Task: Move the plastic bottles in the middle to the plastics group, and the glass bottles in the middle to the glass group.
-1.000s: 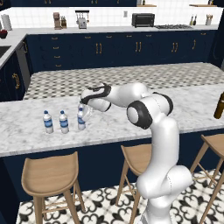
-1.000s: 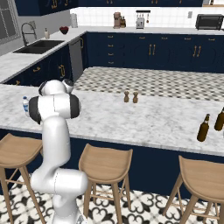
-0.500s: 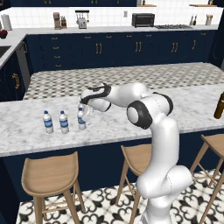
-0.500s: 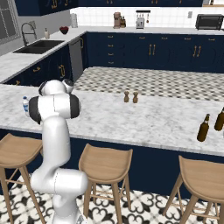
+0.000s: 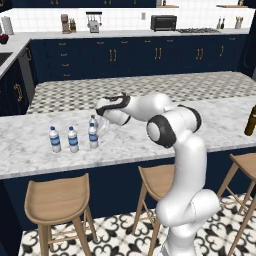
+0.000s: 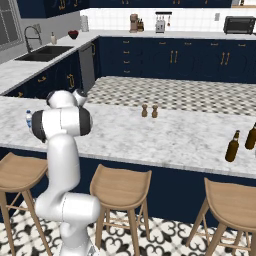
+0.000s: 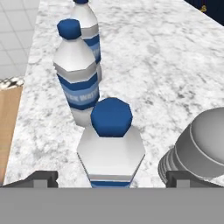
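Since the earlier frames little has shifted: the bottles are seen in the same places, but the arm and gripper have drawn back a little to the right in the left base view.

The marble counter (image 5: 150,145) runs across the left base view. The white arm (image 5: 175,130) rises from the lower right, bends at its elbow and reaches leftward and low over the counter, ending at the gripper (image 5: 102,117) just above the bottles. In the hand view the two dark fingertips (image 7: 41,178) are set wide apart, with the nearest water bottle (image 7: 110,148) standing upright between them, untouched by either as far as can be told. Its lower body is cut off by the bottom of that view.

A second labelled bottle (image 7: 76,74) stands just behind it and a third (image 7: 89,30) further back, its top cut off. A plain greyish bottle (image 7: 197,148) stands just beside the nearest one, partly out of frame.

In the right base view, two brown glass bottles (image 6: 232,146) stand near each other, well apart from the arm, one cut by the edge; two small brown shakers (image 6: 149,111) are seen mid-counter.
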You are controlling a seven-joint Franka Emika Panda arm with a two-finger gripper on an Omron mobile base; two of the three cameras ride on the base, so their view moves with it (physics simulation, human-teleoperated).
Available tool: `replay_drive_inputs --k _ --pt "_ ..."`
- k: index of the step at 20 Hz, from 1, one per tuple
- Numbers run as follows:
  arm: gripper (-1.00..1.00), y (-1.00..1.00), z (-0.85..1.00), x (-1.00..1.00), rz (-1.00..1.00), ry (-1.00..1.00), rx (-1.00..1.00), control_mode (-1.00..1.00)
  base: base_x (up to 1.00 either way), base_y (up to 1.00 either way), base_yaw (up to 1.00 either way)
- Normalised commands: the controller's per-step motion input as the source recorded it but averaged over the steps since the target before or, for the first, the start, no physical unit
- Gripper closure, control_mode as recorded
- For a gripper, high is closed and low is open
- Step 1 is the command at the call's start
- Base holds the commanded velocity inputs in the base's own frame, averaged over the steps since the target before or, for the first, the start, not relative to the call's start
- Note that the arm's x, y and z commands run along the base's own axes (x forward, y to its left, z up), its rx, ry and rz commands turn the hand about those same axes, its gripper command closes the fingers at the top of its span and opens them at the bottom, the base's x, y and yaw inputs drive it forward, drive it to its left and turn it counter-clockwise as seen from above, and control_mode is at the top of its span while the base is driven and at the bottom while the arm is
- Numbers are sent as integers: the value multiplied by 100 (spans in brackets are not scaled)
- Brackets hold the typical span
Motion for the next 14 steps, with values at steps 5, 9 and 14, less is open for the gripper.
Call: replay_drive_inputs --k 5,9,14 --pt "-100 0 19 -17 0 0 3 -100 0 0 0" --pt "-100 -17 42 -25 0 7 2 -100 0 0 0" --pt "-100 -21 55 -37 -7 24 0 -100 0 0 0"
